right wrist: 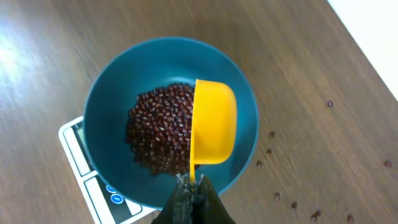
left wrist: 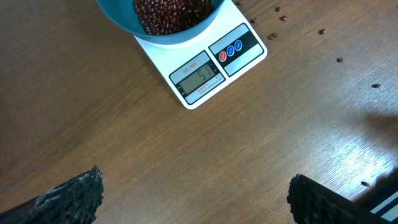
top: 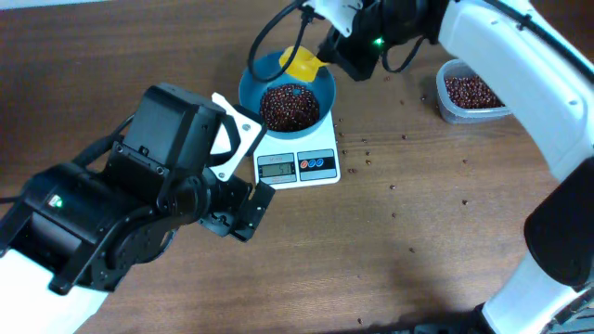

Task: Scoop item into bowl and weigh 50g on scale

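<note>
Right gripper (right wrist: 191,194) clamped on yellow scoop (right wrist: 213,121) handle, scoop tipped on edge over beans (right wrist: 155,134) in bowl (right wrist: 102,106), bowl on scale (left wrist: 205,71). Left gripper (left wrist: 196,202) wide open, holding nothing, over table (left wrist: 186,155) near scale. Stray beans (left wrist: 321,31) between scale and tub (top: 471,93).

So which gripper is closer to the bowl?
The right. The right gripper sits at the bowl rim, shut on a yellow scoop over the beans. The left gripper hangs open beside the scale, clear of the bowl.

Robot lab workstation: wood-grain table (top: 418,223), two robot arms (top: 111,213).
</note>
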Motion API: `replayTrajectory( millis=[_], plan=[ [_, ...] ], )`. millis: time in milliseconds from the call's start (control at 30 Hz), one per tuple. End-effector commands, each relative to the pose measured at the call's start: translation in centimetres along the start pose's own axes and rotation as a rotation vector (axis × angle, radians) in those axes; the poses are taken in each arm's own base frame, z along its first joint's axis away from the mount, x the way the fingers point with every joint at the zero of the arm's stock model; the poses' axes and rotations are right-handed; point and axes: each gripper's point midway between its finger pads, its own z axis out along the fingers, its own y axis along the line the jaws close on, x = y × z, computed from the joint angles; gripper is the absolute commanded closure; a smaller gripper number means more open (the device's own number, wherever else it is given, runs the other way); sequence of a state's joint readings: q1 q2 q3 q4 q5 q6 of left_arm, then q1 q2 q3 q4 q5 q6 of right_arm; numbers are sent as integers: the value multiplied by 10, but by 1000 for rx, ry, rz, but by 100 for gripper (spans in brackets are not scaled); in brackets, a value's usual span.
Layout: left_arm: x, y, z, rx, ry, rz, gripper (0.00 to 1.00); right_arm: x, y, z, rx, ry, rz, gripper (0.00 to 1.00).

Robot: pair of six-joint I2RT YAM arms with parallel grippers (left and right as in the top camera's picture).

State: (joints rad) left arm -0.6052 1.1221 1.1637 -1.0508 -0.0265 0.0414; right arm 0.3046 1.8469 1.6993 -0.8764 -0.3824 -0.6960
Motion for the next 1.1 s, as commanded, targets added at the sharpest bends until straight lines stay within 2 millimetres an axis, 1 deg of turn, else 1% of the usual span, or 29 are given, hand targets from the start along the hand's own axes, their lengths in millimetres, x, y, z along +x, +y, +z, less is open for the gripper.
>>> replayTrajectory(
  millis=[0,100,200,300,400,533,700,800,900,1000,1067],
  plan=[
    [-6,3,-5,-10,-23,4,1,8,3,22,0,61,-19,96],
    [-6,3,-5,-10,-23,4,1,11,10,35,-24,82,-24,96],
    [-6,3,-5,-10,-23,4,1,16,6,36,10,114,-30,96],
    [-6,3,-5,-10,-23,4,1,18,6,39,7,122,-29,96],
    [-6,3,-5,-10,-23,4,1,19,6,47,-1,127,-29,96],
    [-6,3,-5,-10,-23,4,1,19,7,48,-3,127,-31,96],
    [-6,3,-5,-10,-23,4,1,24,7,57,-14,139,-27,96],
    [-6,3,-5,-10,-23,4,1,22,12,59,-28,139,-32,96],
    [-6,3,-5,-10,-23,4,1,16,24,60,-85,102,-24,96],
    [-6,3,-5,-10,-23,4,1,13,25,58,-92,89,-19,96],
    [-6,3,-5,-10,-23,4,1,9,26,55,-97,76,31,96]
  ],
)
